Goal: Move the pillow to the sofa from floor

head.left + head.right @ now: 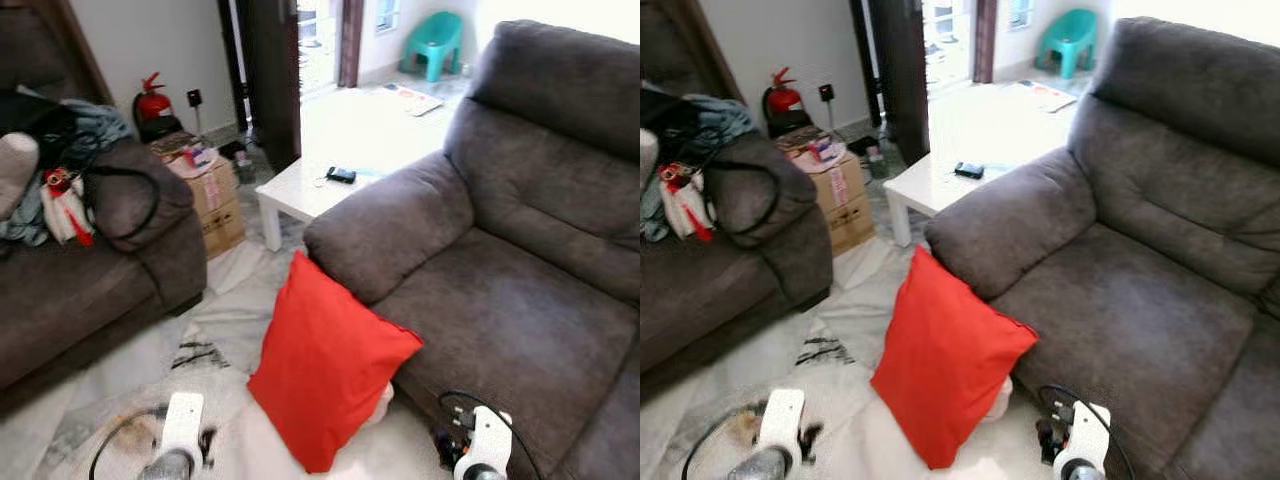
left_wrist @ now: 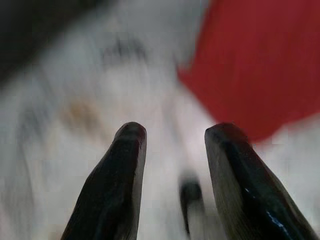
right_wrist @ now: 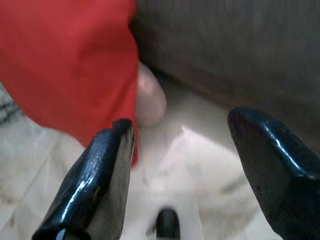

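— Two grippers, where?
— Left gripper [image 2: 175, 135] and right gripper [image 3: 180, 130] hang low over the floor [image 1: 130, 370], fingers apart, holding nothing.
— And the pillow [image 1: 325, 360]?
— Between them, just ahead, seemingly untouched, propped against the sofa [image 1: 500, 300].

My right wrist view is smeared: the pillow [image 2: 260, 65] is a red blur, and its lower corner hides something pale against the sofa [image 3: 240, 45].
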Available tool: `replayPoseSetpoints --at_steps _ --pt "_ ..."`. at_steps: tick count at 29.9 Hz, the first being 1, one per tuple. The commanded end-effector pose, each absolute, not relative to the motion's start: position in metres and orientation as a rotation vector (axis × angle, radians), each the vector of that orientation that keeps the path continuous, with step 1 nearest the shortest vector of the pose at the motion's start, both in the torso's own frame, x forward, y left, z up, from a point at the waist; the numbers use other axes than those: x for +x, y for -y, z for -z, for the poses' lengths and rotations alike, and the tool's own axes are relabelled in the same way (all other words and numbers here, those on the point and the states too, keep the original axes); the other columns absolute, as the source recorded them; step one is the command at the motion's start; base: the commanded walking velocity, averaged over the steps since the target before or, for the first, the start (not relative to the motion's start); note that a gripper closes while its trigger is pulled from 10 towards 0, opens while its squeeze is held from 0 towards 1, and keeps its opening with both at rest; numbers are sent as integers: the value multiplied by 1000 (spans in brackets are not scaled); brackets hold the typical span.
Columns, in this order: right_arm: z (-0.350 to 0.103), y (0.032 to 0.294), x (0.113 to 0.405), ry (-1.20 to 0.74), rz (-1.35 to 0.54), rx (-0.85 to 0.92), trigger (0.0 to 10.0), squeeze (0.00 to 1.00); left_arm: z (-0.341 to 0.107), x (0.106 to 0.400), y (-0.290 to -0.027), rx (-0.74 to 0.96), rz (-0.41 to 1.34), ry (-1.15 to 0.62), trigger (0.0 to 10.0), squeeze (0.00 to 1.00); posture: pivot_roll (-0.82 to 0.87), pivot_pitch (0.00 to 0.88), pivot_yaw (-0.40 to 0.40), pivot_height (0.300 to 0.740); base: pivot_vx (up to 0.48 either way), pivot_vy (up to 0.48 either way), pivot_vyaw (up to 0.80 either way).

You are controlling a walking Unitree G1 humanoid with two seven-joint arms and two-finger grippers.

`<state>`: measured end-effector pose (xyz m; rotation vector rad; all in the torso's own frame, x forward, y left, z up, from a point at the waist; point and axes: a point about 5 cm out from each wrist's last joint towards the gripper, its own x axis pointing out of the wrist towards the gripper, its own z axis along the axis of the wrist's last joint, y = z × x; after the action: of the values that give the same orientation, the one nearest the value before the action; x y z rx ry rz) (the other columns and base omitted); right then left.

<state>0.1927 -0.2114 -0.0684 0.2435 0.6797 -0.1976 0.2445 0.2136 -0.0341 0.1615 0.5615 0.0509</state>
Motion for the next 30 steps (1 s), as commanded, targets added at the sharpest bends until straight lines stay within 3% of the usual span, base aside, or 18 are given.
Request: replayPoseSetpoints --at_steps 1,8,14,22,30 --pt "56 221 205 -570 200 212 10000 0 -1 276 -216 215 -49 -350 10000 0 -30 0 -16 740 0 0 0" --pt "10 227 235 -217 183 150 10000 0 -51 299 -221 231 -114 -44 10000 0 -27 0 -17 740 0 0 0" --pt "-16 211 248 -65 148 136 10000 0 -83 311 -202 213 -31 132 10000 0 -25 0 -27 740 0 0 0" --pt "-33 194 262 -14 82 128 10000 0 -101 320 -175 218 49 214 10000 0 -32 0 -24 740 0 0 0" --pt "-40 187 265 11 64 145 10000 0 -109 322 -179 222 52 227 10000 0 -16 0 -28 740 0 0 0"
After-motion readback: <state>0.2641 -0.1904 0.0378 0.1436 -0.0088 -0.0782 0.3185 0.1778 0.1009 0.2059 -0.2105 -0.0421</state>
